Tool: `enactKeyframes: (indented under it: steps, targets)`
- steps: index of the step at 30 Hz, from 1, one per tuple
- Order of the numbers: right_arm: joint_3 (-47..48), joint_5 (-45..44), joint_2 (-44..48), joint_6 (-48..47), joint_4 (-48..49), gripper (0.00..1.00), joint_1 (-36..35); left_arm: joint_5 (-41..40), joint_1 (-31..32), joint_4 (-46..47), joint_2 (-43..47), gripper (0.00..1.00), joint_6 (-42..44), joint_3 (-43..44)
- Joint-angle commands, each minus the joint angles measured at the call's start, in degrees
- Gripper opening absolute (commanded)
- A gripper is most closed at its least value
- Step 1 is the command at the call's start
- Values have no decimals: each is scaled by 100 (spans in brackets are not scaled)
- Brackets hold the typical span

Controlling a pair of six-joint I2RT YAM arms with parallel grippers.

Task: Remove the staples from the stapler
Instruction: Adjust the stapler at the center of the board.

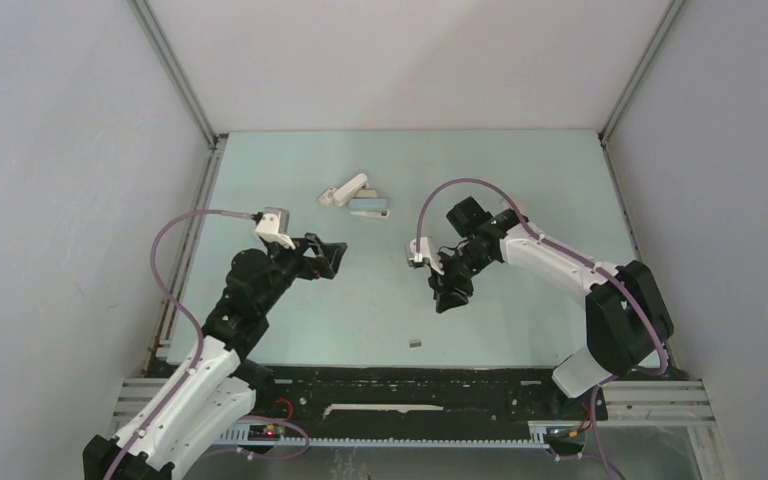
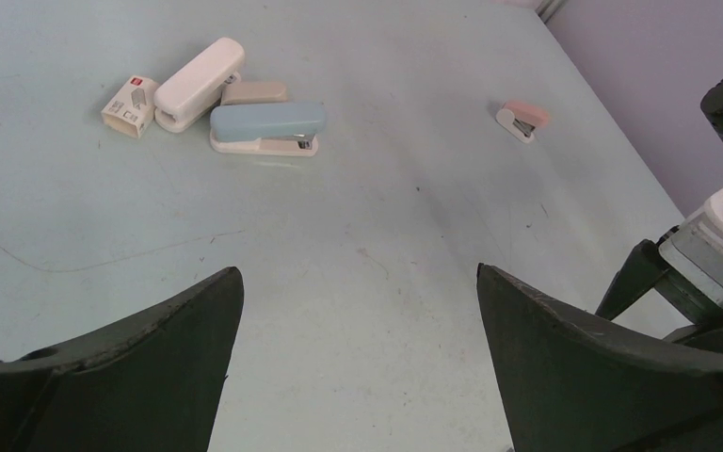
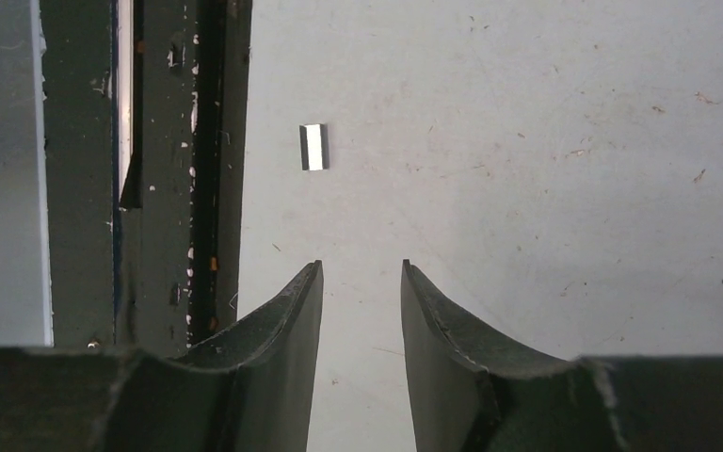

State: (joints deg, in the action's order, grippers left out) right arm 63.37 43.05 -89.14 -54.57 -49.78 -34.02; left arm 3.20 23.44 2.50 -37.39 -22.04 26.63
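One strip of staples (image 3: 313, 147), a short dark grey bar, lies alone on the table near the front edge (image 1: 415, 343). My right gripper (image 3: 361, 265) hovers just short of it, jaws partly apart with only bare table between them; from above it hangs at mid-table (image 1: 450, 295). At the back sit a white stapler (image 2: 198, 83), a blue stapler (image 2: 265, 126) and a beige one (image 2: 254, 91). A small pink stapler (image 2: 523, 120) lies apart to their right. My left gripper (image 2: 358, 268) is wide open and empty, well short of the group (image 1: 328, 258).
A small white-and-red box (image 2: 130, 106) rests against the white stapler's left end. The black rail of the table's front edge (image 3: 169, 169) runs in front of the right gripper. Walls close in the table on three sides.
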Motion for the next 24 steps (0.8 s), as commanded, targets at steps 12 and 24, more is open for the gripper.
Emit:
enactKeyframes:
  steps: [12,24]
  targets:
    - [-6,-130,-42,388,275,44,-77,-302,-184,602,-675,100,-1361,-230]
    - [2,71,61,636,361,45,520,-217,-663,128,-2480,94,-2943,634]
